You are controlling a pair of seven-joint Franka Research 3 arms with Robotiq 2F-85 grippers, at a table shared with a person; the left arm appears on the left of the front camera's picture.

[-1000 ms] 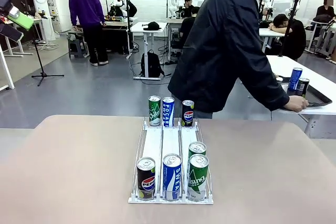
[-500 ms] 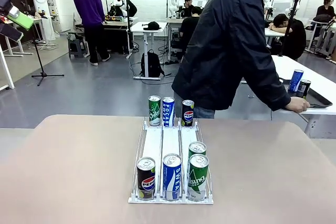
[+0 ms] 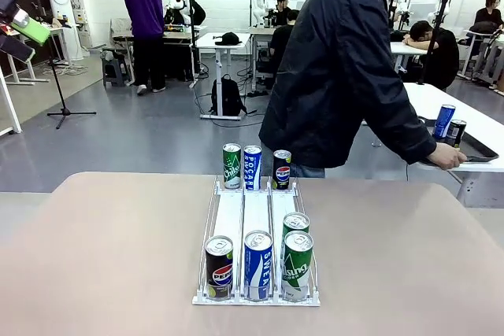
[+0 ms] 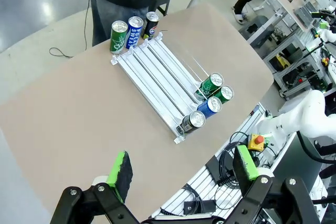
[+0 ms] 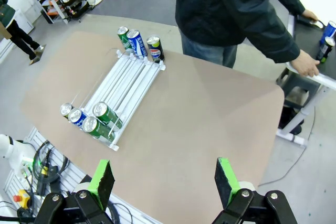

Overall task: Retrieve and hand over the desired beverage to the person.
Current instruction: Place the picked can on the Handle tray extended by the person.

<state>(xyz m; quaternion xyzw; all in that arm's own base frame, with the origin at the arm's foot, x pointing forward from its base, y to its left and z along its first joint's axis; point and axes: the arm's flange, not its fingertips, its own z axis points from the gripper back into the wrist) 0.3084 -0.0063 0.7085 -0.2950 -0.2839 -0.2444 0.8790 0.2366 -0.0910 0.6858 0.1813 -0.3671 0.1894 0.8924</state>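
A white three-lane rack [image 3: 244, 214] lies mid-table. At its near end stand a black Pepsi can [image 3: 219, 267], a blue Pocari can [image 3: 257, 264] and two green cans [image 3: 297, 264], one behind the other. At its far end stand a green can [image 3: 231, 166], a blue can [image 3: 252, 167] and a Pepsi can [image 3: 282, 169]. The person [image 3: 339, 68] stands behind the rack, turned sideways, one hand [image 3: 446, 156] on a side table. My left gripper [image 4: 184, 166] and right gripper [image 5: 164, 177] hover open and empty, high above the table, far from the rack [image 4: 157, 69].
A white side table [image 3: 480, 164] at the right carries a dark tray with two more cans [image 3: 443, 119]. Bare brown tabletop [image 3: 102, 257] spreads on both sides of the rack. Other people and desks fill the room behind.
The person has shifted a little while keeping a hand on the side table. A figure in purple far behind has walked to the right. The cans have not moved.
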